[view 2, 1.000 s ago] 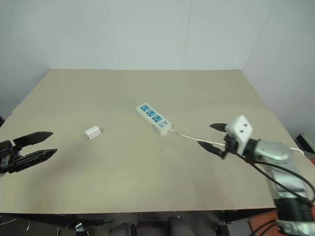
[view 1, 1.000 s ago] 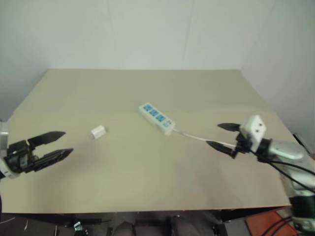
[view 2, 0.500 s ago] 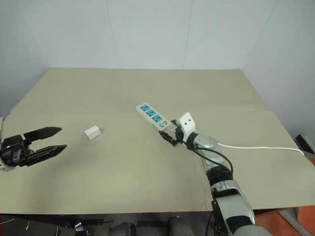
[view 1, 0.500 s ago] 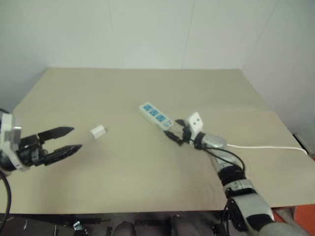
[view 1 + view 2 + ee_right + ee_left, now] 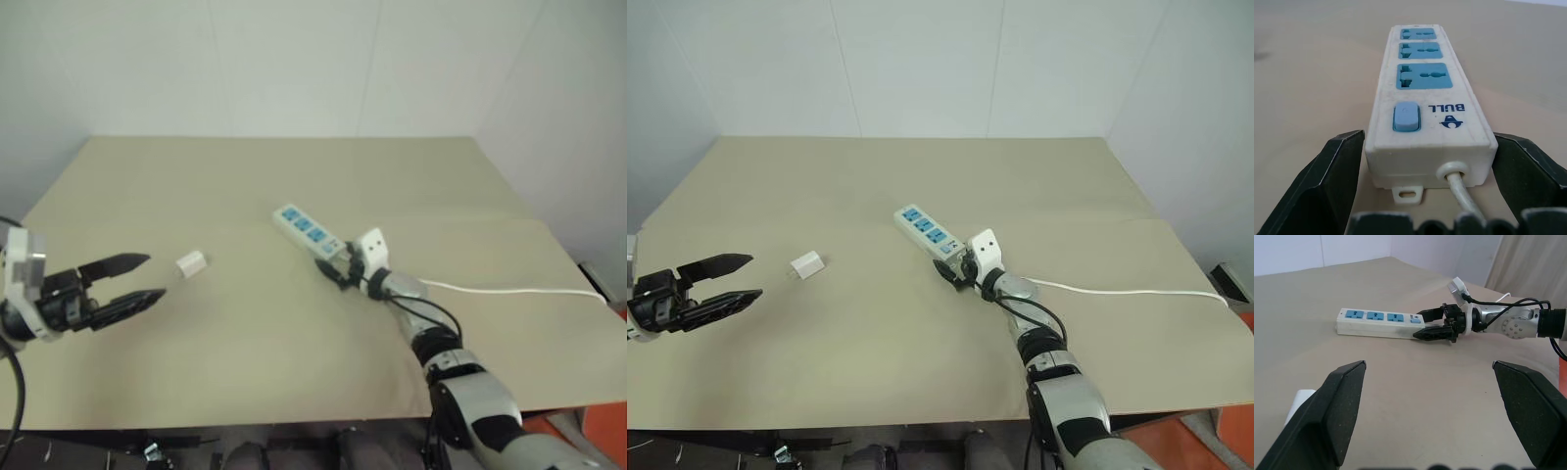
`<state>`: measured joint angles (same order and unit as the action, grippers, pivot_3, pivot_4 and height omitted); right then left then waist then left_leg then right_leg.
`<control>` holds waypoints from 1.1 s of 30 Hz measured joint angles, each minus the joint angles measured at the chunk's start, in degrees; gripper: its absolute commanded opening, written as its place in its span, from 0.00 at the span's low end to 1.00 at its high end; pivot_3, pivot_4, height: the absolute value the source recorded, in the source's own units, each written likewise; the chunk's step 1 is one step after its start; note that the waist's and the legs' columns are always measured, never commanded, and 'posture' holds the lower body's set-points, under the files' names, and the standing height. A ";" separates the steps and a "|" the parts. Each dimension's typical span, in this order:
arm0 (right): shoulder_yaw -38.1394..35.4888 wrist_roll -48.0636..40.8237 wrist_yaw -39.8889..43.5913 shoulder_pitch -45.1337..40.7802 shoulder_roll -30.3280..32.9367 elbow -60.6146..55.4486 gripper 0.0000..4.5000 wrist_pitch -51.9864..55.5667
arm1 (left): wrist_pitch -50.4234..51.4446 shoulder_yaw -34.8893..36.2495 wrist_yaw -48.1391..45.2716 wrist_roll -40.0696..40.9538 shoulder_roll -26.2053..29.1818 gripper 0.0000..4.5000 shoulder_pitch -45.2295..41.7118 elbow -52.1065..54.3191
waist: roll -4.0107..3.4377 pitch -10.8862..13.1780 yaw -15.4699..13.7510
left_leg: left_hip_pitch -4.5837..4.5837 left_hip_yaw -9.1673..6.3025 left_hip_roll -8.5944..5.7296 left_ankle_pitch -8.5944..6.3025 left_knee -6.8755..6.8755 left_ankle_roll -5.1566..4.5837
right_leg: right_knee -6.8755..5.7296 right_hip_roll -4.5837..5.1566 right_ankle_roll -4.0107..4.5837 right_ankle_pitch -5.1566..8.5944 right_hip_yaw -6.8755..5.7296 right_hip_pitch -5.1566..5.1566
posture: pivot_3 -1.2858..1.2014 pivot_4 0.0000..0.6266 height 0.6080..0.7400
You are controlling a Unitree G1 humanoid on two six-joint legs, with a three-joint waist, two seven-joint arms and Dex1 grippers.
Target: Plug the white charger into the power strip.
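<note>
- Left gripper (image 5: 137, 280): I read it at the near left of the bench (image 5: 245, 352), hanging above the surface. Its jaws are spread wide with nothing between them, and they point right across the bench toward the charger.
- White charger (image 5: 191, 262): small white block lying on the bench, left of centre. It sits just beyond and right of the left gripper's tips, apart from them and untouched. In the left wrist view I see one corner of it beside a black finger (image 5: 1332, 416).
- Power strip (image 5: 929, 233): long white bar lying flat near the middle of the bench, angled so that its far end points up-left and its near end points down-right. It shows three blue socket faces in a row, all unoccupied, and a small blue switch (image 5: 1404, 117) at the near end, with a brand mark beside it. It lies well apart from the charger, to that item's right.
- Right gripper (image 5: 955, 272): I see it at the strip's near, switch end, low over the bench. Its jaws stand open, one on either side of that end of the bar. From the right wrist view I cannot tell whether the pads touch the casing.
- Cord (image 5: 1117, 291): thin and white, leaving the strip's near end between the right jaws and running right across the bench to its right edge.
</note>
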<state>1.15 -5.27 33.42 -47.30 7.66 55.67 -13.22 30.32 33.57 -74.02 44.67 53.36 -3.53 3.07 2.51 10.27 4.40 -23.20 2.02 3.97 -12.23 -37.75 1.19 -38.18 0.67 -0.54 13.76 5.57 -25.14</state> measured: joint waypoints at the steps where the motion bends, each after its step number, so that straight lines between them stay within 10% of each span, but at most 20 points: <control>1: -0.07 0.04 -0.19 -0.07 -0.13 0.36 0.99 -0.20 | 0.00 0.00 0.03 0.01 0.00 1.00 0.00 0.00 | 0.00 0.00 0.03 | 0.00 0.00 0.00 0.00 0.00 0.00 | 0.00 0.00 0.00 0.00 0.00 0.00 | 0.52 0.24 1.00; 5: -0.89 -0.02 -0.25 -0.53 -0.52 1.41 0.99 -0.58 | 0.01 0.00 0.09 0.15 0.00 1.00 0.01 0.02 | 0.00 0.00 0.35 | 0.00 -0.01 0.00 0.00 0.00 0.00 | 0.00 0.00 0.00 0.00 0.00 0.01 | 0.52 0.24 1.00; 9: -1.40 0.17 0.18 -0.91 -0.60 2.19 0.76 -1.01 | 0.01 0.00 0.26 0.17 0.00 1.00 0.11 0.07 | 0.00 0.00 0.68 | -0.01 -0.03 0.00 0.00 0.00 0.00 | 0.00 0.00 0.00 0.00 -0.01 0.01 | 0.52 0.24 1.00; 20: -1.70 1.41 2.14 -0.68 0.18 2.41 0.76 -2.66 | 0.02 -0.87 0.21 0.32 0.12 1.00 -1.02 0.48 | 0.00 0.00 1.02 | -0.04 -0.08 -0.02 0.00 0.00 0.00 | 0.02 0.01 0.00 0.00 -0.05 0.02 | 0.52 0.24 1.00; 33: 2.76 -11.19 42.95 16.13 18.88 -32.51 0.76 11.74 | -3.41 -23.33 8.25 -20.02 4.36 1.00 -32.20 -16.77 | 0.00 0.00 -0.38 | 0.02 -0.26 -0.05 0.00 -0.08 0.00 | 0.00 -0.23 -0.24 0.09 -0.01 0.09 | 0.52 0.24 1.00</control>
<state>3.91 -16.46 76.37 -31.17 26.55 23.17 -1.49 26.91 10.25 -65.77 24.65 57.72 -35.73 -13.70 2.50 10.27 4.02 -23.18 1.76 3.92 -12.23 -37.83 1.19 -38.18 0.44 -0.78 13.85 5.56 -25.05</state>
